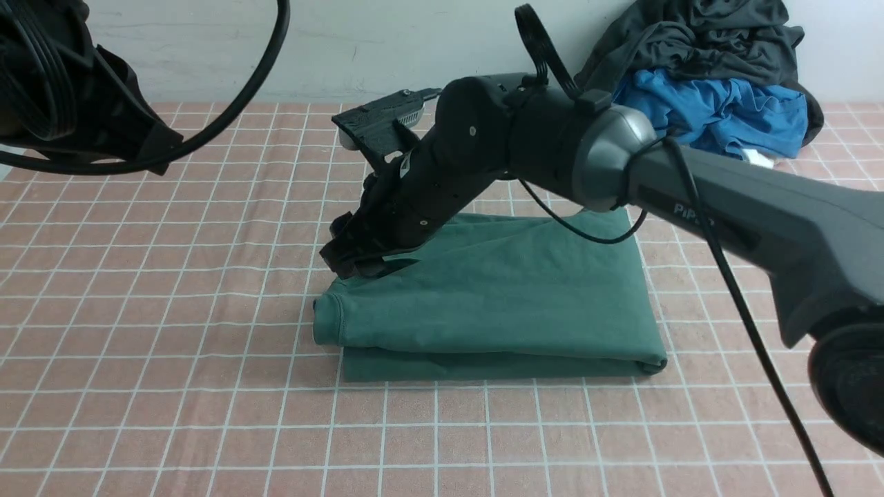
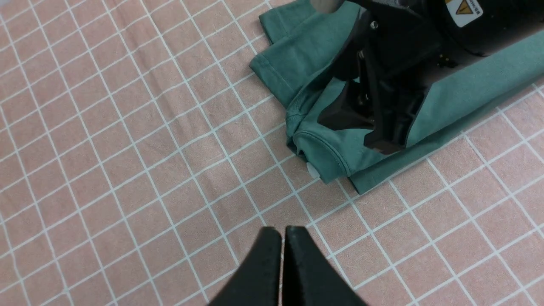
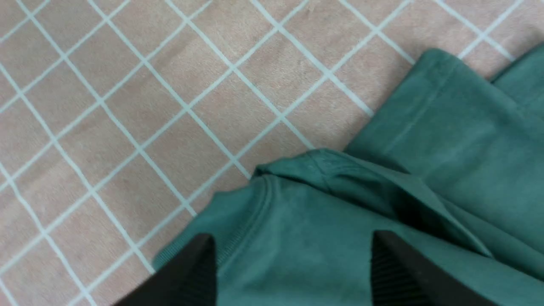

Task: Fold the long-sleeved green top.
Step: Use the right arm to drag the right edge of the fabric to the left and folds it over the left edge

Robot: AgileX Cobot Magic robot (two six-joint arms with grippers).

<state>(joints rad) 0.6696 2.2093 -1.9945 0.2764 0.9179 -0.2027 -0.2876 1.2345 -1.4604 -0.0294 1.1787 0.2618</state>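
The left gripper [image 2: 282, 238] hung pinched together, holding nothing, above the table [image 1: 173, 414] left of the green long-sleeved top [image 1: 511, 304]. The top lay folded mid-table. The right gripper [image 3: 293, 255] stood spread apart over its left edge, gripping nothing.

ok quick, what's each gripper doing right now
Left gripper: shut, holding nothing, above the table.
Right gripper: open over the green top, gripping nothing.
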